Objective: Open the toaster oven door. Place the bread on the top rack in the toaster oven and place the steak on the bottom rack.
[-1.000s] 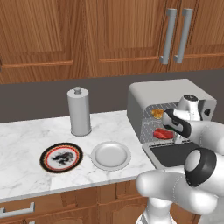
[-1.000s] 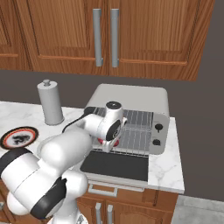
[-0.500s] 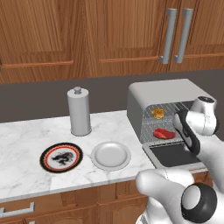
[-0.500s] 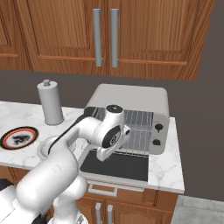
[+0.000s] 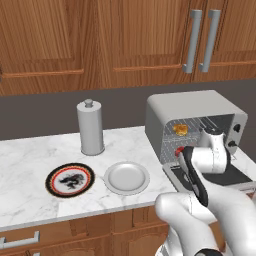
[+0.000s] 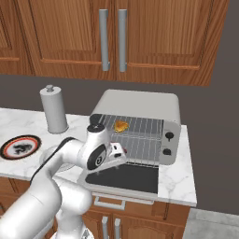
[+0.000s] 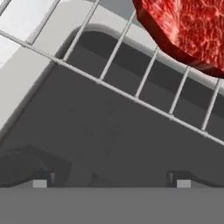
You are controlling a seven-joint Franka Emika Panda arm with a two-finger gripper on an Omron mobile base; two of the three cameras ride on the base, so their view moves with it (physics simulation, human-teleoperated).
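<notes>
At the left of the left base view a patterned plate [image 5: 70, 179] and an empty white plate [image 5: 126, 177] sit on the marble counter [image 5: 30, 160], with a grey canister [image 5: 90, 127] behind them. Neither plate carries food.

To the right stands the toaster oven [image 5: 192, 122] with the toaster oven door [image 5: 220, 176] folded down flat in front of it. The bread [image 5: 180, 129] lies on the top rack [image 6: 135, 124], at the upper middle of the oven mouth. Below it, the steak [image 5: 179, 150] shows as a red patch on the bottom rack [image 6: 140, 151].

Compared with a second ago, the hand has pulled back out of the oven mouth and swung lower, over the open door, and the jaws have eased a touch wider. In the right base view the gripper [image 6: 120, 151] now sits at the oven's lower left corner, empty and spread wide. That reads as a release just made: both items look placed, but the task is not done yet and the steak still has to be pushed further in.

In the hand view the steak [image 7: 188, 28] fills the upper right corner, resting on the wires of the bottom rack [image 7: 144, 83]. The two fingertips [image 7: 40, 181] stand far apart at the bottom edge, well clear of the meat, with the dark door glass between them.
</notes>
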